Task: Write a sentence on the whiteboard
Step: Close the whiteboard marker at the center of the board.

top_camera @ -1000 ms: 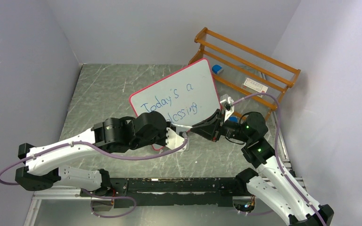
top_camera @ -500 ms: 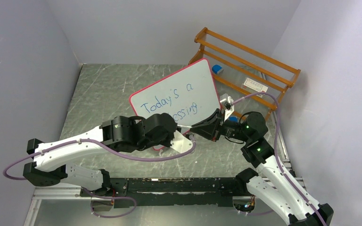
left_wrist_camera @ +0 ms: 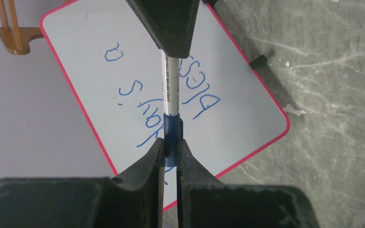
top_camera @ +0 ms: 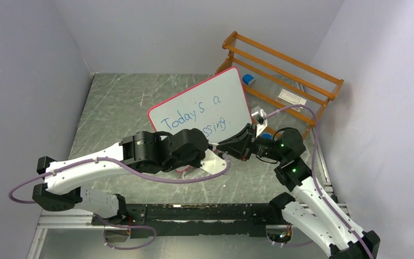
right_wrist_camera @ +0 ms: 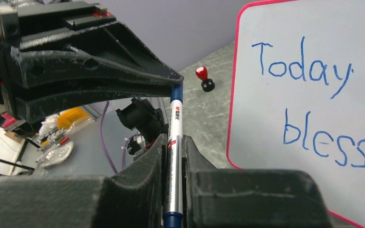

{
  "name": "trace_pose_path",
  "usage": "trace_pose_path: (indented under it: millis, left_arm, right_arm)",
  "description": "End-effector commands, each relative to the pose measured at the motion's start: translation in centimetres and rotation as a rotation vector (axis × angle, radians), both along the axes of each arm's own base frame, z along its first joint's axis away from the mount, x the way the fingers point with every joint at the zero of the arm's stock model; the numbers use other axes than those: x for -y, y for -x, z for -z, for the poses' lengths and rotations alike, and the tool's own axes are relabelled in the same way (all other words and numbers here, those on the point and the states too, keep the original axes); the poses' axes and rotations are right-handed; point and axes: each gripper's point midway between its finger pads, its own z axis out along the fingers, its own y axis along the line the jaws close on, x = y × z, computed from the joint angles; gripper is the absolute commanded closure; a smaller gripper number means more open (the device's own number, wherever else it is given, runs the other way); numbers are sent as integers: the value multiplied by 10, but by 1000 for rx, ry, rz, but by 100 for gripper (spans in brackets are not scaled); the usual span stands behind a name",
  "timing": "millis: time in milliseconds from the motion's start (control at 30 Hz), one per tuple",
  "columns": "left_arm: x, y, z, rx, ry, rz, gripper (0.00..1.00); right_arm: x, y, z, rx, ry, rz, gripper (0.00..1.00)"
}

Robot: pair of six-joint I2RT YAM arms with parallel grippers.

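The whiteboard (top_camera: 215,100) with a pink-red rim stands tilted at mid table. The sentence (top_camera: 194,116) is in blue marker; "Today's a" shows on top, and the arms partly cover the second line. In the right wrist view the sentence (right_wrist_camera: 309,71) reads "Today" and "bless". A white marker (left_wrist_camera: 171,90) runs straight between both grippers in front of the board. My left gripper (left_wrist_camera: 171,147) is shut on its blue cap (left_wrist_camera: 172,133). My right gripper (right_wrist_camera: 173,140) is shut on the marker's barrel (right_wrist_camera: 174,156). The two grippers meet tip to tip (top_camera: 215,146).
An orange wooden rack (top_camera: 285,70) stands at the back right with a blue item (top_camera: 248,80) and a white box (top_camera: 292,97) on it. A small red-topped black knob (right_wrist_camera: 203,78) sits on the grey marbled table (top_camera: 118,108). Grey walls close in on three sides.
My left arm has moved right and a little up towards the right gripper, covering more of the second line. The right gripper has edged slightly left. Both stay shut.
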Motion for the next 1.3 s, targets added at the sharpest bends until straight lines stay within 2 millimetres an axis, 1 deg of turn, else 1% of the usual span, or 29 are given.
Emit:
trace_pose_path:
  millis: [0,167,233,267,433,600,667,767,833,1000,1100,1167,1267]
  left_arm:
    - [14,9,-8,33,-23,58,95]
    - [25,14,-5,55,-46,87,95]
    - [24,12,-3,67,-50,69,95]
    - [22,9,-4,80,-43,50,93]
    - [14,3,-14,98,29,-23,66]
    - [8,-3,-22,90,159,-159,44]
    - [6,-8,-27,74,258,-252,36]
    - [5,-12,-37,10,460,-417,23]
    - [6,-14,-41,-53,595,-525,19]
    - [16,-18,-38,-284,907,-748,18]
    - [14,-26,-28,-420,1107,-871,19]
    - [14,-29,-28,-518,1249,-899,20]
    - [10,-32,-35,-630,1458,-921,22]
  right_arm:
    - [-3,-2,-4,-8,-40,-11,100]
    - [-6,-7,-5,-13,-60,-9,100]
    - [-5,-11,-4,-9,-61,12,100]
    - [-5,-13,-3,-7,-61,26,100]
    - [-2,-20,5,-1,-70,72,100]
    - [3,-26,4,68,-106,125,100]
    - [6,-29,1,102,-128,156,100]
    - [12,-31,-4,158,-184,196,100]
    - [15,-33,-6,182,-210,224,100]
    - [23,-35,-7,236,-256,276,100]
    - [30,-36,-6,262,-278,325,100]
    - [32,-37,-5,274,-280,343,100]
    - [34,-37,-2,288,-276,355,100]
